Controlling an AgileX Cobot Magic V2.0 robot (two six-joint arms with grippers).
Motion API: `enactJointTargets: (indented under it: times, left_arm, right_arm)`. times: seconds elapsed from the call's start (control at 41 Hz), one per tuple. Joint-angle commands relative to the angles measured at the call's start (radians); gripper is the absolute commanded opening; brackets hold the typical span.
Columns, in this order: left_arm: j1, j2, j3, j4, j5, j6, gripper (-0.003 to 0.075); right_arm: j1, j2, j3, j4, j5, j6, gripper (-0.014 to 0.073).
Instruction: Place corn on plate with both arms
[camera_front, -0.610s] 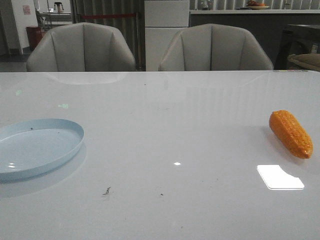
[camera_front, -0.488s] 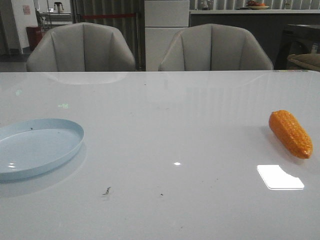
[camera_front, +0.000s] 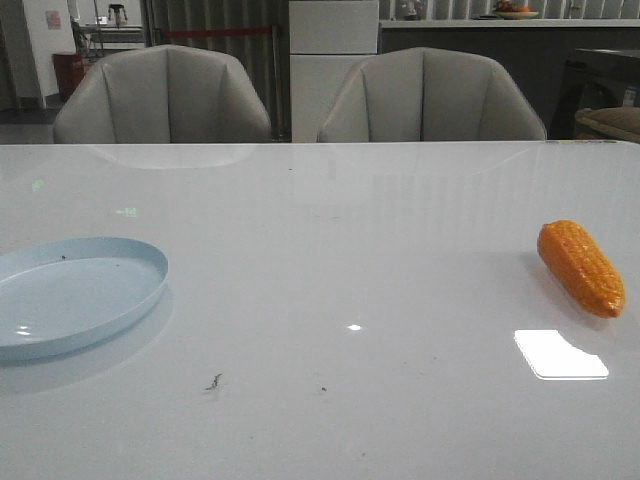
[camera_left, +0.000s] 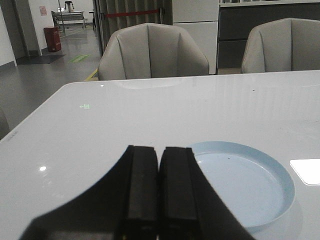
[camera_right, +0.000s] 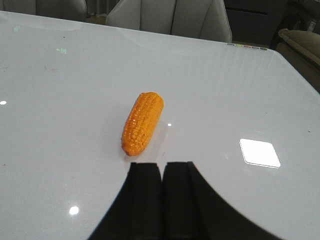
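Note:
The orange corn (camera_front: 582, 267) lies on the white table at the far right of the front view. It also shows in the right wrist view (camera_right: 143, 123), just beyond my right gripper (camera_right: 162, 165), which is shut and empty. The pale-blue plate (camera_front: 60, 300) sits empty at the left edge of the front view. In the left wrist view the plate (camera_left: 250, 185) lies beside and partly behind my left gripper (camera_left: 159, 149), which is shut and empty. Neither gripper shows in the front view.
Two grey chairs (camera_front: 165, 95) (camera_front: 430, 95) stand behind the table's far edge. A bright light reflection (camera_front: 558, 354) lies on the table near the corn. Small dark specks (camera_front: 214, 381) mark the table front.

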Motion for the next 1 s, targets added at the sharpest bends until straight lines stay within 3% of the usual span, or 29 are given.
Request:
enactJointTargets:
  times: [0.0, 0.171, 0.341, 0.439, 0.537, 0.659, 0.976]
  left_arm:
    - [0.002, -0.009, 0.002, -0.011, -0.093, -0.003, 0.0090]
    - [0.002, -0.009, 0.002, -0.011, -0.149, -0.003, 0.0090]
    - [0.002, -0.009, -0.002, -0.011, -0.337, -0.003, 0.0090]
    - [0.002, -0.009, -0.041, -0.015, -0.436, -0.003, 0.0090]
    - [0.002, -0.009, -0.198, -0.015, -0.455, -0.003, 0.0090]
    - [0.002, 0.037, -0.428, 0.024, -0.443, -0.003, 0.0090]
    - [0.002, 0.419, -0.889, 0.179, -0.286, -0.003, 0.0090]
  right_arm:
    - [-0.006, -0.021, -0.016, -0.002, -0.085, -0.002, 0.0065]
    - [-0.006, -0.021, -0.016, -0.002, -0.133, -0.002, 0.0065]
    - [-0.007, -0.021, -0.017, 0.001, -0.241, -0.002, 0.0065]
    - [-0.004, -0.021, -0.050, 0.073, -0.377, 0.045, 0.0065]
    - [-0.004, -0.021, -0.193, 0.127, -0.455, 0.057, 0.0058]
    - [-0.004, 0.041, -0.429, 0.125, -0.402, 0.045, 0.0058]
    - [-0.004, 0.484, -0.865, 0.125, -0.384, 0.045, 0.0058]
